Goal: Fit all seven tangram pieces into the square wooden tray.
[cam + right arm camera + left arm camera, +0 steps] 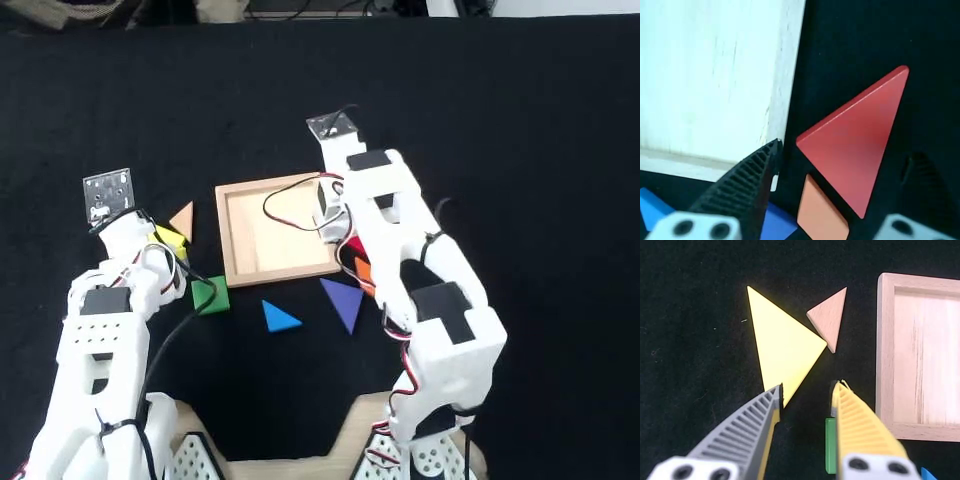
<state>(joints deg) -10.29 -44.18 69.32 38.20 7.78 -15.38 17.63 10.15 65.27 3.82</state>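
L gripper [807,387] spread open, one tip at yellow triangle [782,347] corner; R gripper [842,152] wide apart, straddling red triangle [855,140] just beside tray [790,60] rim; orange piece [820,212] next to red; green piece [210,296], blue triangle [277,318], purple triangle [344,300] outside tray.

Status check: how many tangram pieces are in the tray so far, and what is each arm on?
Done: nothing, the tray is bare wood. In hand: nothing gripped. The left gripper is open by the yellow triangle, the right gripper open over the red triangle. Left: all seven, with the wood triangle, green piece, blue triangle, purple triangle and orange piece.
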